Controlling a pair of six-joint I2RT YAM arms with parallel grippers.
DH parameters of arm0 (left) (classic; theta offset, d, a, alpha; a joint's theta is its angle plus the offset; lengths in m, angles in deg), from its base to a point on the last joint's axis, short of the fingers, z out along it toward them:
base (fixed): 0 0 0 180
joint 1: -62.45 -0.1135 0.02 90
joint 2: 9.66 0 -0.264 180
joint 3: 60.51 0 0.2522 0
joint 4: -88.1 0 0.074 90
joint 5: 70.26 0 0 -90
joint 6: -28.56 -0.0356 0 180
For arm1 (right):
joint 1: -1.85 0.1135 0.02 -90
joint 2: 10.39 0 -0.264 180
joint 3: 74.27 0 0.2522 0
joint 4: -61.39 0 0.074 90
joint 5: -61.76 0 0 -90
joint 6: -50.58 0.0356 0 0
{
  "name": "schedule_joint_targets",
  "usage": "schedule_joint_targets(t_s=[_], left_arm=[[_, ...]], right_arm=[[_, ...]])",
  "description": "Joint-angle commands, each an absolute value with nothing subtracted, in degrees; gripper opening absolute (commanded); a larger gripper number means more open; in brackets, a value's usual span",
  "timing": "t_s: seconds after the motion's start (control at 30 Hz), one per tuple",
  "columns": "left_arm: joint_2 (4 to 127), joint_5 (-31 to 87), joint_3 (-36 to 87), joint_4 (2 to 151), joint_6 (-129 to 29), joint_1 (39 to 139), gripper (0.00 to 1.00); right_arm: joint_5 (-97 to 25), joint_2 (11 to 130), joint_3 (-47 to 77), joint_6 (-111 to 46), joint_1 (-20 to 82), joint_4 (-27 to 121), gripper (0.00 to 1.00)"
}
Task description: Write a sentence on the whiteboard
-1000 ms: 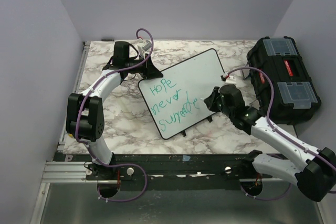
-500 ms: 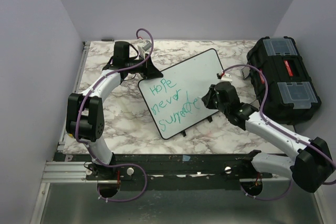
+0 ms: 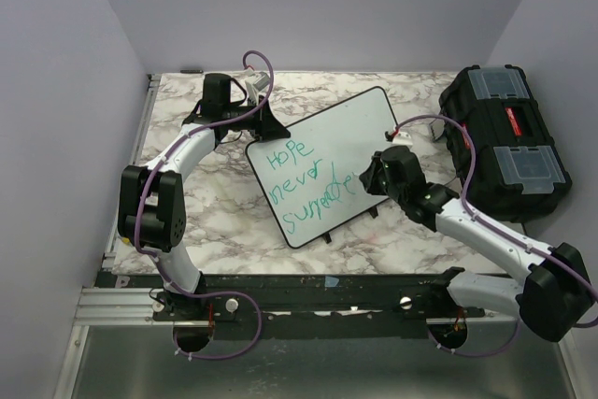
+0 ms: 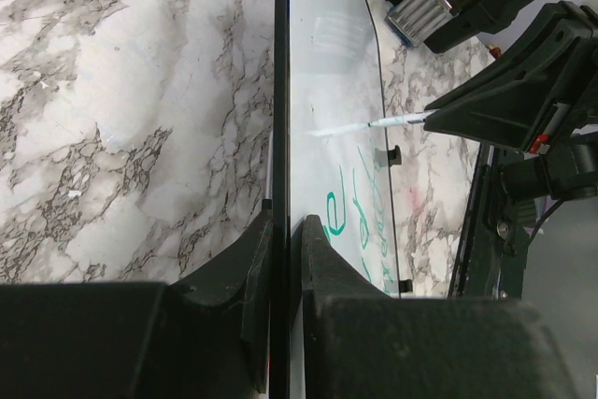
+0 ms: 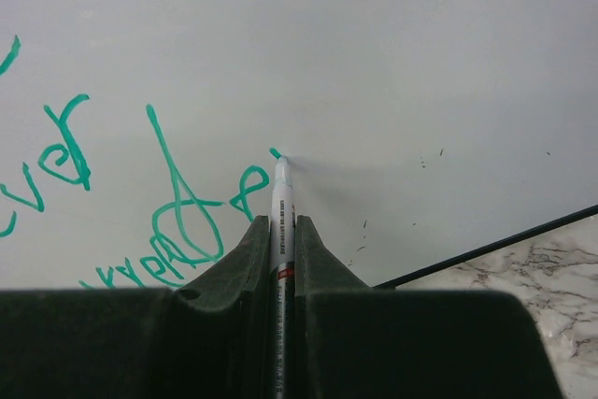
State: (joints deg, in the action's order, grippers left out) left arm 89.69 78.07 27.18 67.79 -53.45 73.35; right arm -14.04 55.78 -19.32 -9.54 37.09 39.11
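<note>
Whiteboard (image 3: 360, 119) sits on the marble surface (image 3: 215, 212), with a black toolbox (image 3: 505, 142) off its right corner. Left end effector (image 4: 280, 223) pinches its far-left edge. Right end effector (image 5: 282, 223) pinches a marker (image 5: 281, 198), tip on the board just right of the sentence (image 3: 304, 184).

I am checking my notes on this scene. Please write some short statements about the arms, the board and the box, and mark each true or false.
1. The right gripper holds a marker. True.
2. The left gripper hangs open in the air. False: it is shut on the edge of the whiteboard.
3. The sentence is written in red. False: it is green-teal.
4. A black toolbox stands right of the whiteboard. True.
</note>
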Motion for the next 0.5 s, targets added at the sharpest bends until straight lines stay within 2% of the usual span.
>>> schedule_joint_targets(t_s=[0.0,0.47], left_arm=[[89.95,74.71,28.88,70.65,-61.18,73.70,0.00],[89.79,74.58,28.80,70.65,-61.18,73.70,0.00]], right_arm=[[-12.24,54.15,-20.92,-9.80,37.13,34.14,0.01],[-13.00,51.15,-23.12,-6.46,37.18,29.74,0.01]])
